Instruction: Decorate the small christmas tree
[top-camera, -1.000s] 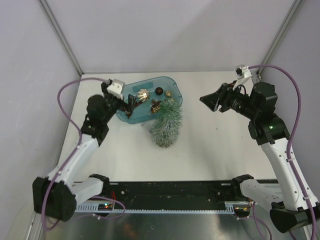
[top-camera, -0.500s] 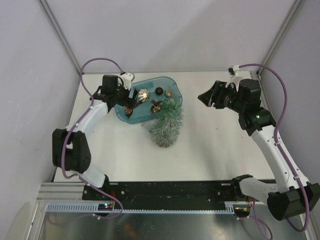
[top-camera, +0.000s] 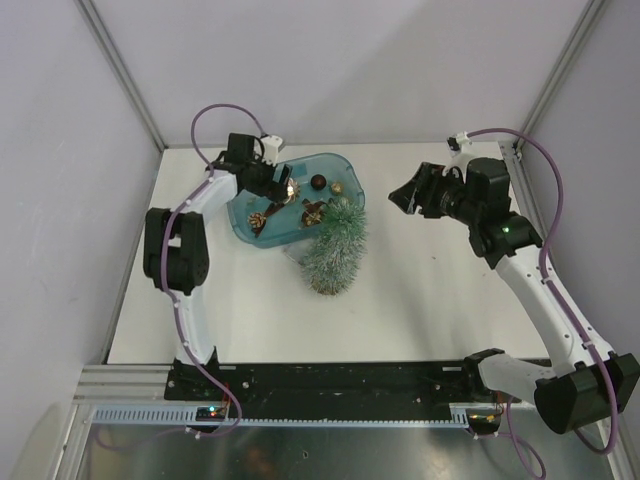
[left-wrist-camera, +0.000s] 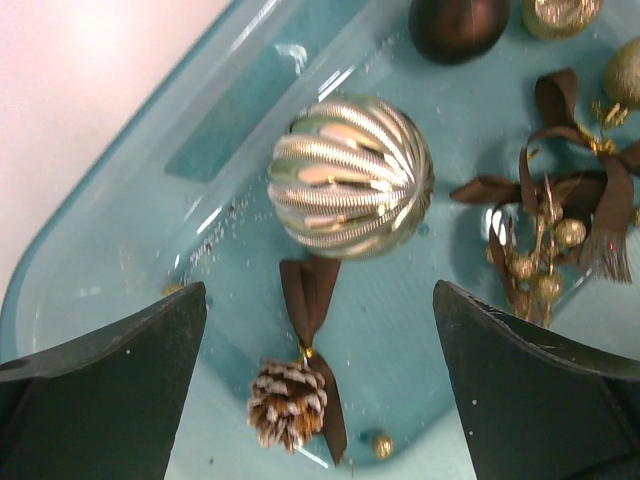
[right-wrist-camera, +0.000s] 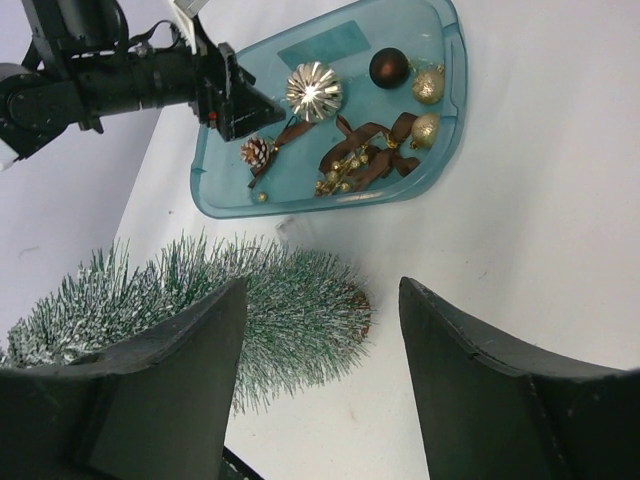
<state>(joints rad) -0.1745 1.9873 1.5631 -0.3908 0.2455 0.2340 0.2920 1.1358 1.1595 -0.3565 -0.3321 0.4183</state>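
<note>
Plainly the small christmas tree (top-camera: 333, 255) is already set up for trimming: it stands upright on the table (top-camera: 430, 300), just beside the near edge of the blue tub (top-camera: 285, 232). In the right wrist view its wood-slice base (right-wrist-camera: 362, 312) is the end down on the table; whether the needles actually brush the tub wall I cannot tell. The left fingers (left-wrist-camera: 100, 390) stand spread wide over the tub, one on either side of a silver ribbed ball (left-wrist-camera: 350, 175), with a pine cone (left-wrist-camera: 288, 402) lying nearer them, and they grip nothing. The right fingers (right-wrist-camera: 500, 400) are apart and empty too, up in the air well to the right of the tree and pointed its way. To my eye the tree is a light thing. Its frosted bristles look soft and springy, likely to squash and slide under a pinch and to shed a little frost, and the thin tip would simply bend. The stem inside and the wood slice are probably the only stiff parts, so I would take hold low down, closing across the needles near the base or on the rim of the slice. Being upright and light, it may tip when nudged.
</note>
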